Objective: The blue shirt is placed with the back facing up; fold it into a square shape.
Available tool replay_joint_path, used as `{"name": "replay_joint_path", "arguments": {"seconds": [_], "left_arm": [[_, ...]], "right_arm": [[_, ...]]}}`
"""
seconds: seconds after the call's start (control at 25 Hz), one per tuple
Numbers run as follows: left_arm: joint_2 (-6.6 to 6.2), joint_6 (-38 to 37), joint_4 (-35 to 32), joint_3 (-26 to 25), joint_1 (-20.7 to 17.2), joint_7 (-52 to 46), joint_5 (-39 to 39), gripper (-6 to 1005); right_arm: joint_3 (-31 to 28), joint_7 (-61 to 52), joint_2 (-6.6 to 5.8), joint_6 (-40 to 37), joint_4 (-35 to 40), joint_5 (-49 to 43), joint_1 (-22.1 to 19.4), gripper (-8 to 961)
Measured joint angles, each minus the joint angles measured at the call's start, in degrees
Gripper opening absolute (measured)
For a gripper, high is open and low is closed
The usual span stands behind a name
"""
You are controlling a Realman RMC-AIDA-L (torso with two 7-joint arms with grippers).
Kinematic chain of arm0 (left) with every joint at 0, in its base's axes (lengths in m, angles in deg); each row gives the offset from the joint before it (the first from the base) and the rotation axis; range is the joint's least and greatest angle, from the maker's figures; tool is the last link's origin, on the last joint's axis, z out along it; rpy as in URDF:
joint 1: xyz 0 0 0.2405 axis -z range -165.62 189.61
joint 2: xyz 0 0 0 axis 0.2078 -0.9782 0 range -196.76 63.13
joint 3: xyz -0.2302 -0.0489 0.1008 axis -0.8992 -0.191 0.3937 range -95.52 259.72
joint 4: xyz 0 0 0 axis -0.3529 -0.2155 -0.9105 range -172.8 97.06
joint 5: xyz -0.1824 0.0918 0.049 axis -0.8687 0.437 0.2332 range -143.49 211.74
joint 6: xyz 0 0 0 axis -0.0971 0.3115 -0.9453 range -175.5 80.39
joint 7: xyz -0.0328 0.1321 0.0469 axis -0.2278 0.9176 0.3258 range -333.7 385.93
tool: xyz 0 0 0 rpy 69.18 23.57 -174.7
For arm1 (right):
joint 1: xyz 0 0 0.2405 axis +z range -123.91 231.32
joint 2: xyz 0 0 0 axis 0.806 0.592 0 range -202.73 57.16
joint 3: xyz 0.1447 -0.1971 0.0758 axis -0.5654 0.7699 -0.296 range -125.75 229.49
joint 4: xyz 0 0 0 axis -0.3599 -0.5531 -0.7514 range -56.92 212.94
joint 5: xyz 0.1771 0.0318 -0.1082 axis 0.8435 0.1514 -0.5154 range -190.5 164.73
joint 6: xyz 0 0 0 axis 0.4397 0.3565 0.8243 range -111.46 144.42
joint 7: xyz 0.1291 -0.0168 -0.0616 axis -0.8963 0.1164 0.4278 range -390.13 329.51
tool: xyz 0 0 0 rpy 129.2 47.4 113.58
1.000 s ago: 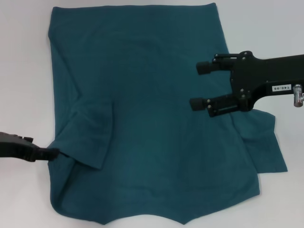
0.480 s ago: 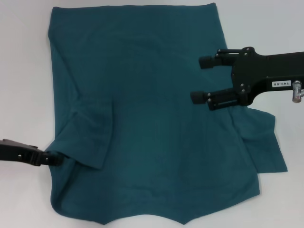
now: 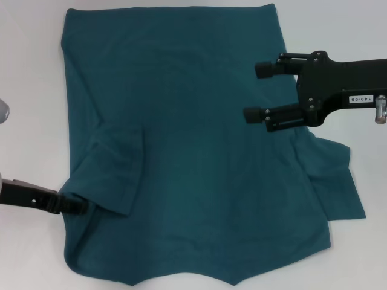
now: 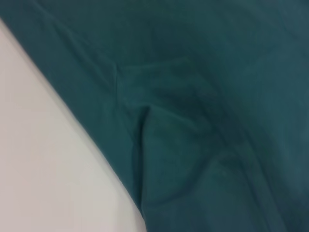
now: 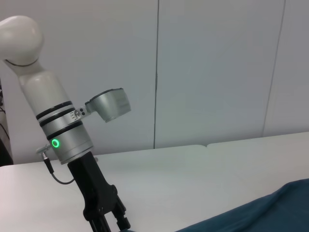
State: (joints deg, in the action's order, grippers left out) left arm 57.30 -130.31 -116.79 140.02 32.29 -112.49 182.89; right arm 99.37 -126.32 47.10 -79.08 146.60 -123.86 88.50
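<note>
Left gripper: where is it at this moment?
In the head view the left gripper is low on the robot's left, at the blue shirt's left edge beside the folded-in sleeve.

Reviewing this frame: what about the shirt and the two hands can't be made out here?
- Left hand, head view: its tip is at the blue shirt's folded sleeve; a grip on cloth can't be confirmed. The left wrist view shows only fabric and table.
- Right hand, head view: open above the shirt; its height over the cloth is unclear.
</note>
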Motion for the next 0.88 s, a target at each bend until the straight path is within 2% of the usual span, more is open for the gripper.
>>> {"name": "replay_joint_path", "arguments": {"seconds": [0.28, 0.68, 0.88], "left_arm": [[-0.05, 0.9, 1.5, -0.4, 0.2, -0.7, 1.0, 823], [-0.05, 3.0, 2.5, -0.8, 0.3, -0.8, 1.0, 370], [0.08, 3.1, 1.9, -3.4, -0.9, -0.8, 0.6, 225]], "right_arm": [[0.0, 0.0, 0.0, 0.8, 0.1, 0.2, 0.0, 945], [-0.1, -0.1, 0.0, 1.1, 0.1, 0.9, -0.7, 946], [0.0, -0.1, 0.0, 1.1, 0.0, 1.0, -0.9, 945]]}}
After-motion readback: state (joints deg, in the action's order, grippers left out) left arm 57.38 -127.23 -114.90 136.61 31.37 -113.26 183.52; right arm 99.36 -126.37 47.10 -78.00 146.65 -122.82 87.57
